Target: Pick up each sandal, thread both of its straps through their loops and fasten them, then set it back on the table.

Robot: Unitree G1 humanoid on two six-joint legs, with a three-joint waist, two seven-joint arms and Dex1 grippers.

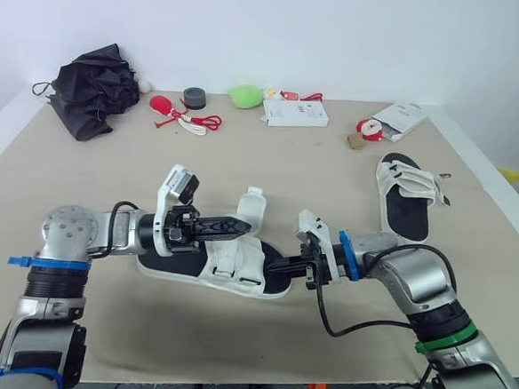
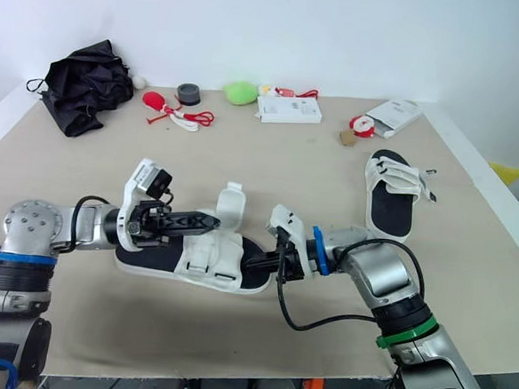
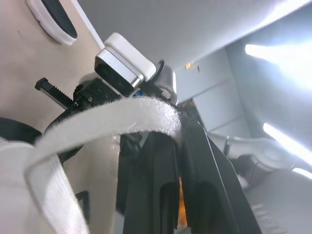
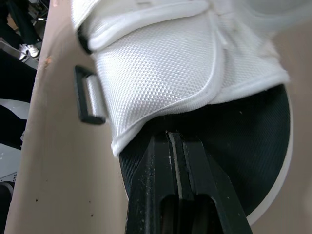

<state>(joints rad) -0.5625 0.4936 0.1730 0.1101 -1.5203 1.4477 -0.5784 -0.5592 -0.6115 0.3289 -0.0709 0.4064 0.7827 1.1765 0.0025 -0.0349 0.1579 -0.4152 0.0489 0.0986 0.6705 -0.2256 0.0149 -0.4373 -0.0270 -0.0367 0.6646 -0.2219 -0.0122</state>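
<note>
Left gripper (image 1: 245, 227): clenched on the free end of one white strap (image 1: 253, 207), which stands up from the sandal; in the left wrist view the fuzzy strap curves across the pinched fingertips. Right gripper (image 1: 276, 267): fingers pressed together with no gap, tips set against the black footbed just under the edge of the white upper; whether anything is pinched between them cannot be told. Near sandal (image 1: 237, 266): lies flat on the tan table (image 1: 288, 174) between the two grippers, white sole rim, black footbed, white mesh upper with two bands. A black rectangular loop (image 4: 86, 97) hangs at the side of the upper, with a white strap threaded through it. Second sandal (image 1: 407, 201): same make, well apart on the robot's right, straps lying across its footbed.
</note>
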